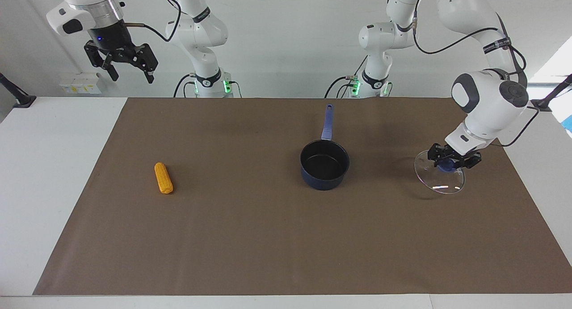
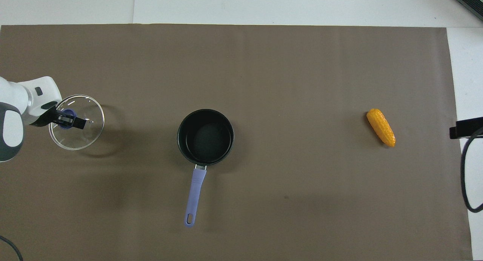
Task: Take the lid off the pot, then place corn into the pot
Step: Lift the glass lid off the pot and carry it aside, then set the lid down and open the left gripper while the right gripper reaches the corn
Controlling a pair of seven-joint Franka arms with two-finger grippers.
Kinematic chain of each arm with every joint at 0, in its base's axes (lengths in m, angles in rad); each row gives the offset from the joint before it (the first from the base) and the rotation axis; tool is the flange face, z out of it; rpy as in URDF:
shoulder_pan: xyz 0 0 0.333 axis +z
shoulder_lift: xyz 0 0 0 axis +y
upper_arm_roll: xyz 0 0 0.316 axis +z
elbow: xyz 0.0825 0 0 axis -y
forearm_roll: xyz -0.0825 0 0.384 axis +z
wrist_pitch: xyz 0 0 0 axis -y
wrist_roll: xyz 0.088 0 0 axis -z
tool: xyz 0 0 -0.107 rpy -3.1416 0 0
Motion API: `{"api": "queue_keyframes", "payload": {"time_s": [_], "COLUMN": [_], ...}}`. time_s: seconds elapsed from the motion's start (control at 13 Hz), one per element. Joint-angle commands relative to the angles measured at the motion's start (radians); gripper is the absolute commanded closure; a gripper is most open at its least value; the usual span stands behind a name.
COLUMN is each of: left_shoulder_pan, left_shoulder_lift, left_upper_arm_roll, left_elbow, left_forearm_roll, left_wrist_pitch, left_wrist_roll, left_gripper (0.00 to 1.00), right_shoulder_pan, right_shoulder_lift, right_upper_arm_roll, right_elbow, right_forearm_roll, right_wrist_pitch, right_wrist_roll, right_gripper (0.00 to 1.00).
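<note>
The dark blue pot (image 1: 324, 164) (image 2: 205, 136) stands uncovered near the middle of the brown mat, its long handle (image 1: 328, 122) pointing toward the robots. My left gripper (image 1: 448, 162) (image 2: 68, 119) is shut on the blue knob of the clear glass lid (image 1: 440, 179) (image 2: 81, 129) and holds it tilted, low over the mat at the left arm's end. The orange-yellow corn (image 1: 163, 178) (image 2: 381, 127) lies on the mat toward the right arm's end. My right gripper (image 1: 128, 70) is open and waits high above the table's edge at its own end.
The brown mat (image 1: 268, 237) covers most of the white table. A black cable (image 2: 466, 166) loops at the right arm's end in the overhead view. Small white boxes (image 1: 80, 83) sit by the wall near the right arm.
</note>
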Motion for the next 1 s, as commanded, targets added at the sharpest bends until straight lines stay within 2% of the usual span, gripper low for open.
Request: {"api": "queue_keyframes", "payload": {"time_s": [0.0,0.39,0.54,0.62,0.85,0.93], "left_shoulder_pan": [0.022,0.027,0.033,0.031,0.013,-0.005], "left_shoulder_lift": [0.002,-0.001,0.029,0.034,0.04,0.04], "left_upper_arm_roll": [-0.011,-0.011,-0.011,-0.011,-0.017,-0.019], "left_elbow": [-0.053,-0.127,-0.139,-0.125,-0.027,0.028], "left_forearm_roll": [-0.003,-0.003,-0.003,-0.005,-0.009,-0.009], "left_wrist_pitch": [0.074,0.151,0.177,0.176,0.116,0.064], "left_wrist_roll": [0.025,0.013,0.009,-0.002,-0.103,-0.141], "left_gripper": [1.0,1.0,0.98,0.01,0.0,0.0], "right_shoulder_pan": [-0.008,-0.008,-0.008,-0.008,0.01,0.0], "right_shoulder_lift": [-0.005,-0.005,-0.007,-0.007,-0.01,-0.002], "right_upper_arm_roll": [0.006,0.006,0.006,0.008,0.011,0.011], "right_elbow": [-0.001,-0.001,-0.001,-0.001,-0.01,-0.034], "right_forearm_roll": [-0.007,-0.007,-0.007,-0.007,-0.006,-0.006], "right_wrist_pitch": [-0.007,-0.005,-0.014,-0.019,0.008,0.063], "right_wrist_roll": [-0.022,-0.022,-0.022,-0.023,-0.081,-0.133], "right_gripper": [0.0,0.0,0.0,0.0,0.0,0.0]}}
